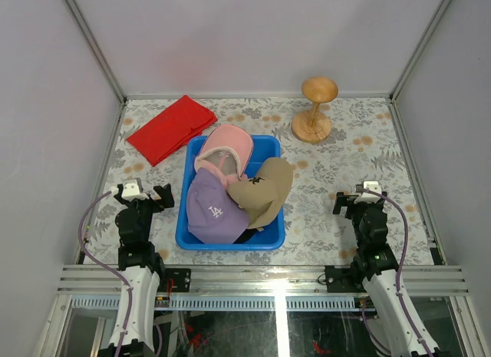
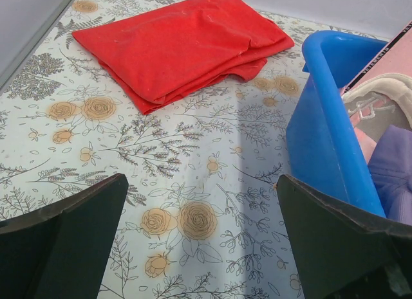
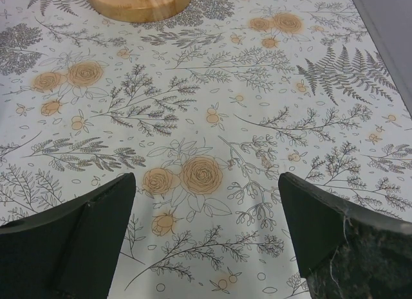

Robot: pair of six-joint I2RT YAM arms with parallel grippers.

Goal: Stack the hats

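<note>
Several hats lie heaped in a blue bin [image 1: 265,239]: a pink one [image 1: 230,147] at the back, a purple one with a white LA logo [image 1: 211,207] at the front left, a tan one [image 1: 265,190] on the right. A bit of black fabric [image 1: 244,236] peeks out under the purple hat. My left gripper [image 1: 153,194] hovers open left of the bin, nothing between its fingers. My right gripper [image 1: 349,201] is open over bare tablecloth right of the bin. The left wrist view catches the bin wall [image 2: 322,132] and a purple edge [image 2: 394,177].
A folded red cloth [image 1: 170,127] lies at the back left, also in the left wrist view [image 2: 187,45]. A wooden goblet-shaped stand [image 1: 314,110] is at the back right; its base [image 3: 138,2] shows in the right wrist view. White walls enclose the floral table.
</note>
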